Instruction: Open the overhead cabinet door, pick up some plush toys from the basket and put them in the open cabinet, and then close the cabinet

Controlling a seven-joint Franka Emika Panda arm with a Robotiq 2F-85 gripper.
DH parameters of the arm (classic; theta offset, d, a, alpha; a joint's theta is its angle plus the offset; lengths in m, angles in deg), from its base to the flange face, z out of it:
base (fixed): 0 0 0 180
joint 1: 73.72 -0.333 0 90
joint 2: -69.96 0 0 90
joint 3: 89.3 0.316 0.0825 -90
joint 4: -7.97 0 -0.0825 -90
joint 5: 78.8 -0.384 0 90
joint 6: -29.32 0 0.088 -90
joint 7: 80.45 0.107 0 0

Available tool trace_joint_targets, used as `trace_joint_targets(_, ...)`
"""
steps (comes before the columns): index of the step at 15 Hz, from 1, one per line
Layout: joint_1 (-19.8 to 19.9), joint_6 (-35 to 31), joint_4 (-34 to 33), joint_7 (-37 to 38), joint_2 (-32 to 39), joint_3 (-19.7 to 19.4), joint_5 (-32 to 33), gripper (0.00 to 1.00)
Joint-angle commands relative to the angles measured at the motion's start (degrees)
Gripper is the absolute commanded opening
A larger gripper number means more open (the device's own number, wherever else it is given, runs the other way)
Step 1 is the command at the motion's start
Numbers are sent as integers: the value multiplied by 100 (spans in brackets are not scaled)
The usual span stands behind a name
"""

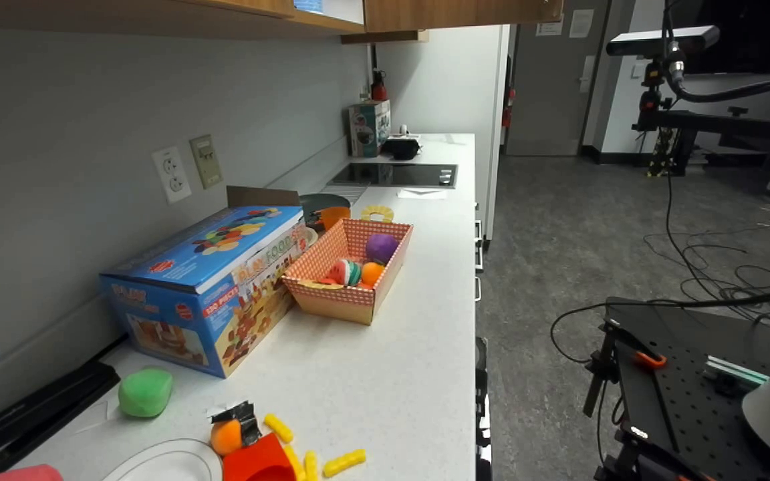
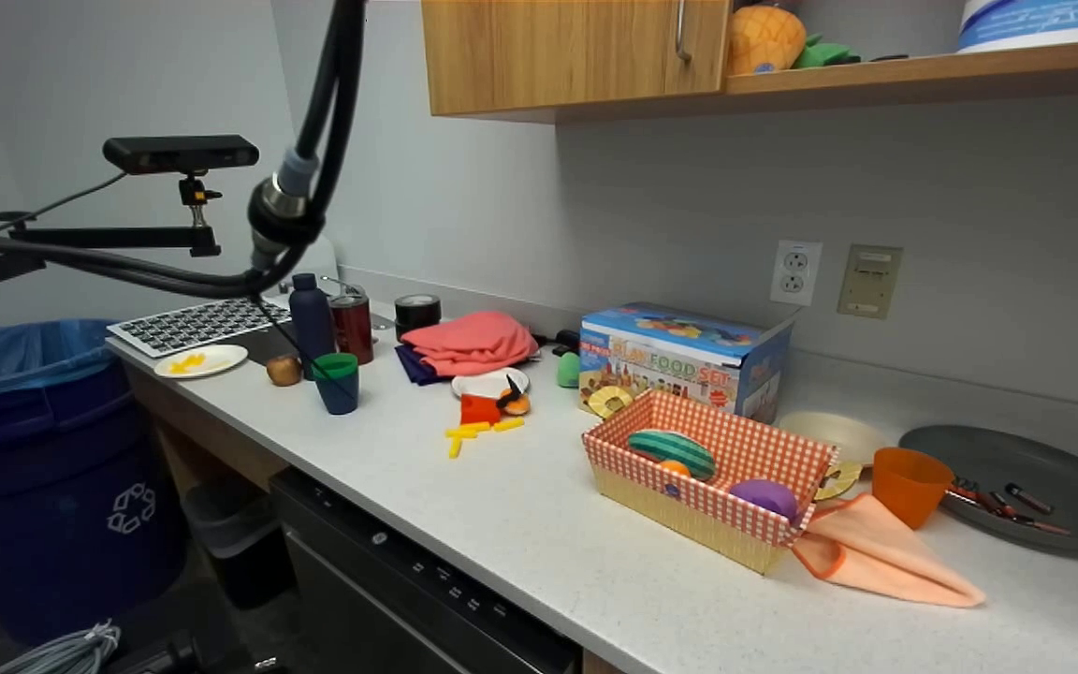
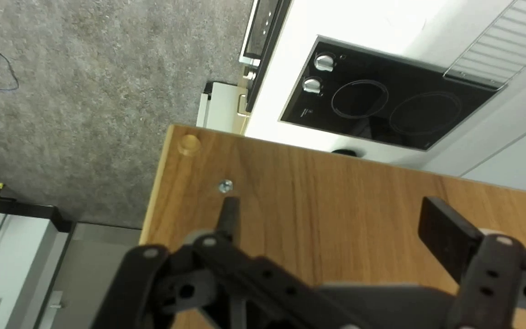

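Observation:
The overhead cabinet (image 2: 576, 56) has one door shut and the neighbouring section open, with an orange pineapple-shaped toy (image 2: 765, 39) on its shelf. Its open door (image 1: 458, 13) sticks out from the wall. In the wrist view my gripper (image 3: 334, 210) stands open, nothing between its fingers, before the door's inner face (image 3: 299, 196); whether it touches I cannot tell. Neither exterior view shows it. On the counter, the checkered basket (image 1: 338, 307) holds a purple plush toy (image 1: 381, 248), a watermelon-like toy (image 2: 675, 452) and an orange one (image 1: 371, 273).
Against the wall, a blue toy box (image 1: 204, 274) stands beside the basket. Yellow plastic sticks (image 1: 345, 461) and a white plate (image 1: 171, 461) lie nearby. A dark pan (image 2: 1044, 487) and an orange cup (image 2: 910, 485) flank the basket. Farther along is the cooktop (image 3: 372, 100).

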Motion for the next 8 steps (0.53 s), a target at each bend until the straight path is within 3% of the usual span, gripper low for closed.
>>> trace_joint_targets(1,-227,427,102,-1104,-263,43,-699,100)
trace_joint_targets(8,-634,1376,-185,-2829,-154,122,-2208,100)
